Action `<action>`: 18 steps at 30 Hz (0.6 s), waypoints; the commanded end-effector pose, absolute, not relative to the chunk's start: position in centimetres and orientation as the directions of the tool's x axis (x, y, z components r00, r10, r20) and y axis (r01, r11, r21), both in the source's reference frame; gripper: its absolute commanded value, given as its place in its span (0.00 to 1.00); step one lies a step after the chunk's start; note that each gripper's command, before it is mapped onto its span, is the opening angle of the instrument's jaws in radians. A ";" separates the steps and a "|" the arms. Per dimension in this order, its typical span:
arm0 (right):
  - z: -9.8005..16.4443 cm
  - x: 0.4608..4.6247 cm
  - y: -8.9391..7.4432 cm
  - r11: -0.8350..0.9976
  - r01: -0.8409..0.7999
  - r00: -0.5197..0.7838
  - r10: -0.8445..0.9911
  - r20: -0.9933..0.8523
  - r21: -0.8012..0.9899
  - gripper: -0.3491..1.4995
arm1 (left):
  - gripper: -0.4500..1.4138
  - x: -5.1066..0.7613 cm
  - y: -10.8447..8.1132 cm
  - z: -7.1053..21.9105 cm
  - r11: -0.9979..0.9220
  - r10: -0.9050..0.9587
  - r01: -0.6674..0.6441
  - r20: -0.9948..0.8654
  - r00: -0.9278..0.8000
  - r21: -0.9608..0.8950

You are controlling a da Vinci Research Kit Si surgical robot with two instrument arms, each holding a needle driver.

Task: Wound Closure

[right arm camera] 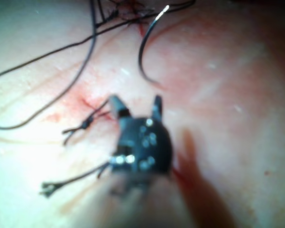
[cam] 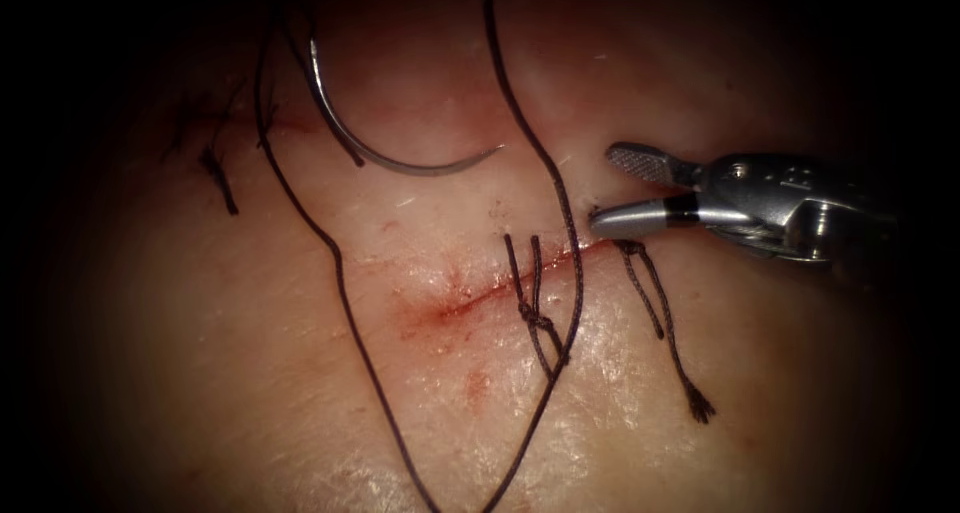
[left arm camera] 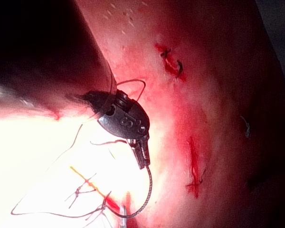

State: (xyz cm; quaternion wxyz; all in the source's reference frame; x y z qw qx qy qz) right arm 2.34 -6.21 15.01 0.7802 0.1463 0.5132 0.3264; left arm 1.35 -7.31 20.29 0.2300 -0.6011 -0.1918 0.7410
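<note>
Needle (cam: 400,153) lying free on the tissue (cam: 250,373), above the cut (cam: 480,295) and toward the tissue's far edge, curve bowed downward, point toward the right; not driven in, held by neither tool; probably set aside, clear of the working end of the cut. Thread (cam: 340,273) trailing from the needle's left end, running down left of the cut toward the near edge, then looping back up just right of the middle knot and on to the far edge; slack throughout, lying across the cut.

Right tool (cam: 625,188) at the right end of the cut, jaws parted and holding nothing; lower jaw tip just above the rightmost stitch. Left tool (left arm camera: 142,159) seen from its own wrist camera; jaws apparently closed on a dark strand of thread, though hard to be sure.

Two knotted stitches with cut ends (cam: 670,323) across the cut, another further left, toward the far edge; red fluid (cam: 430,318) pooled along the unclosed middle. Loose thread loop crowding the open stretch, the likeliest snag.
</note>
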 end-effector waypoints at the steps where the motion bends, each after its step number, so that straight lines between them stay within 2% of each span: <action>1: 15.0 2.23 -6.3 0.740 -0.363 0.259 0.664 -0.702 0.566 0.95 | 0.00 1.42 -7.4 20.3 -0.821 0.571 -0.120 -0.803 -0.173 -0.558; 11: 15.0 1.63 -6.5 0.730 -0.394 0.243 0.669 -0.702 0.558 0.95 | 0.00 2.67 -7.3 20.4 -0.831 0.553 -0.275 -0.774 -0.309 -0.484; 12: 15.0 1.59 -6.5 0.728 -0.399 0.245 0.670 -0.701 0.557 0.95 | 0.05 2.74 -7.3 20.4 -0.819 0.570 -0.298 -0.754 -0.326 -0.490; 13: 15.0 1.56 -6.5 0.726 -0.404 0.243 0.671 -0.701 0.556 0.96 | 0.40 2.79 -7.3 20.4 -0.776 0.627 -0.342 -0.706 -0.330 -0.530; 14: 15.0 1.54 -6.5 0.725 -0.409 0.241 0.672 -0.700 0.555 0.96 | 0.68 2.81 -7.3 20.5 -0.748 0.660 -0.376 -0.674 -0.333 -0.547; 15: 15.0 1.53 -6.5 0.723 -0.412 0.240 0.673 -0.700 0.554 0.97 | 0.79 2.81 -7.3 20.5 -0.737 0.671 -0.403 -0.657 -0.342 -0.543; 16: 15.0 1.52 -6.5 0.721 -0.418 0.238 0.674 -0.699 0.553 0.97 | 0.86 2.80 -7.3 20.5 -0.729 0.680 -0.419 -0.640 -0.356 -0.541; 18: 15.0 1.52 -6.5 0.718 -0.425 0.235 0.676 -0.698 0.552 0.98 | 0.90 2.72 -7.4 20.5 -0.731 0.680 -0.425 -0.622 -0.388 -0.534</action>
